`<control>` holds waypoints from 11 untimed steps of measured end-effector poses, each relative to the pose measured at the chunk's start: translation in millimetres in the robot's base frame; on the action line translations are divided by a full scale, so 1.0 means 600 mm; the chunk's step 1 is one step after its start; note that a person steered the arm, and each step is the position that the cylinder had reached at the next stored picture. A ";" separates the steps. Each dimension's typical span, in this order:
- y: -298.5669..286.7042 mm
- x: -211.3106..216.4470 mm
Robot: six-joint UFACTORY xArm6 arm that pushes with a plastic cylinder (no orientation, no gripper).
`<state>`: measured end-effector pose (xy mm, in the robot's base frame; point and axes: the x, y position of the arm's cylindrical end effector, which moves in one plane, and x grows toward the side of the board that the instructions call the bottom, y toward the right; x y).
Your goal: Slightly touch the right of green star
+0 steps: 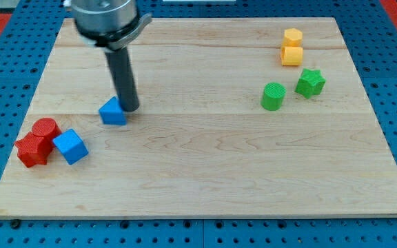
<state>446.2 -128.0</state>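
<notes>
The green star (310, 83) lies at the view's right, just right of a green cylinder (273, 96). My tip (130, 108) is far to the view's left of the star, touching the right side of a small blue triangle block (113, 111).
A yellow hexagon block (293, 37) and a yellow cube (291, 55) sit above the green star. At the view's lower left lie a red cylinder (45, 129), a red star (32, 149) and a blue cube (70, 146). The wooden board (205, 172) lies on a blue perforated table.
</notes>
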 end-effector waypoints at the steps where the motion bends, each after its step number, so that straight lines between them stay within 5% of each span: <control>1: -0.035 0.053; 3: -0.036 0.060; 4: 0.042 0.100; 7: 0.464 0.110; 9: 0.740 -0.041; 11: 0.732 -0.094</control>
